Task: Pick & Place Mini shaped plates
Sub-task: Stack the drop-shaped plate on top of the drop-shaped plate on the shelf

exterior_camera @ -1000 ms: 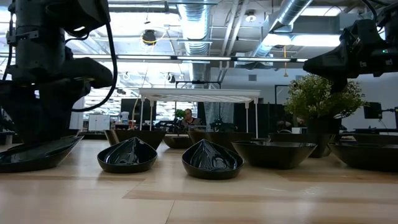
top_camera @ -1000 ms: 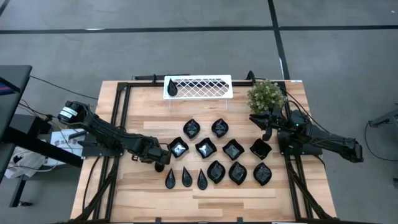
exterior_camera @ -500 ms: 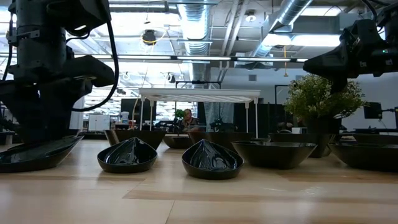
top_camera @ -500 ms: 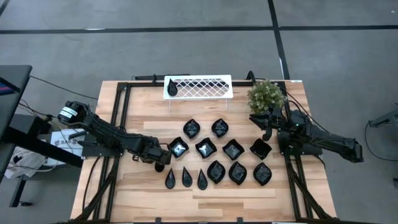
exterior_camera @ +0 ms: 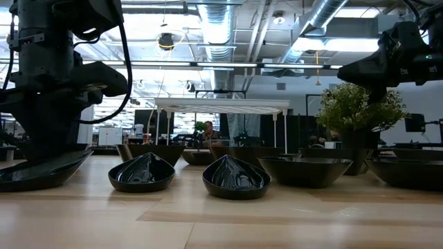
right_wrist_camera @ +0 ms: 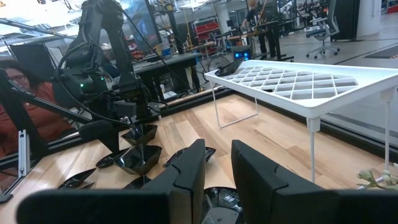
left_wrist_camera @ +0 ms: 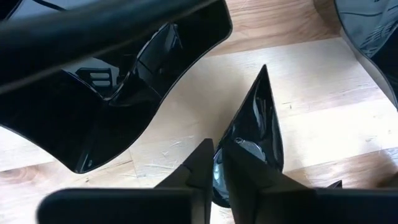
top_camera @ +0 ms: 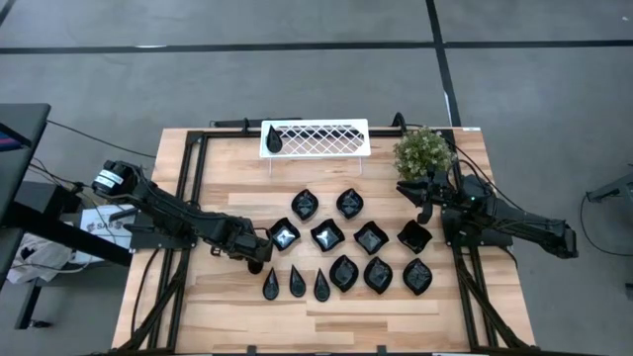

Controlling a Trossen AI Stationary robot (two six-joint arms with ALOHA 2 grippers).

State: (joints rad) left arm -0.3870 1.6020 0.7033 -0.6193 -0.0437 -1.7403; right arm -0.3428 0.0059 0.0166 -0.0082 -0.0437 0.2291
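Several glossy black mini shaped plates lie in rows on the wooden table [top_camera: 227,307]: squares [top_camera: 327,235], leaves [top_camera: 378,274] and teardrops [top_camera: 297,283]. My left gripper [top_camera: 259,262] is down at the leftmost teardrop plate [left_wrist_camera: 258,134] and shut on its rim. One more teardrop plate [top_camera: 274,141] lies on the white lattice tray [top_camera: 326,136]. My right gripper [top_camera: 427,205] hangs open above the table beside the potted plant [top_camera: 423,150], its fingers [right_wrist_camera: 189,168] around nothing. My left gripper [left_wrist_camera: 217,168] pinches the teardrop plate's side rim [left_wrist_camera: 229,142] near its wide end; one finger looks to stand in the hollow and the other outside. The fingers come from above, slanting down. The plate lies flat on the table, its pointed tip away from the fingers.
A square plate [left_wrist_camera: 118,99] lies close beside the held teardrop. The square plate [top_camera: 413,235] at the row's right end sits just below my right gripper. A black frame runs along the table's edges [top_camera: 188,198]. Bare wood lies between tray and plates.
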